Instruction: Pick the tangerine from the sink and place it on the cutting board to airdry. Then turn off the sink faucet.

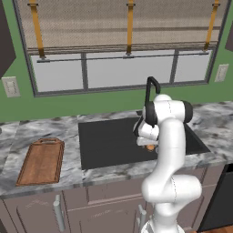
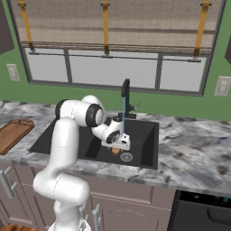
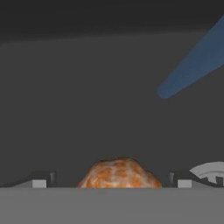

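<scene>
we see the sink (image 2: pixel 146 140), a matte black basin set in the grey marbled counter (image 2: pixel 194 149), and inside it lies the tangerine (image 3: pixel 118 174), resting on the dark floor just beside the round metal drain ring (image 2: pixel 126 157). a thin blue stream of water (image 2: pixel 123 115) falls from the sink faucet (image 2: pixel 126 97) into the basin, and in the hand view it shows as a slanted blue streak at the upper right, well apart from the fruit. the tangerine looks small, round and orange with paler mottled patches on its skin; in the base views we catch just a sliver of it under the hand. the gripper (image 3: pixel 111 181) hangs low in the basin with its fingers (image 3: pixel 39 181) spread wide, one on each side of the fruit, and a gap shows between each tip and the peel, so nothing is pinched. the cutting board (image 1: pixel 42 160), reddish-brown wood with a raised rim and a handle cut-out at its far end, lies flat on the counter to the left of the sink, well apart from the fruit, with nothing on it.
</scene>
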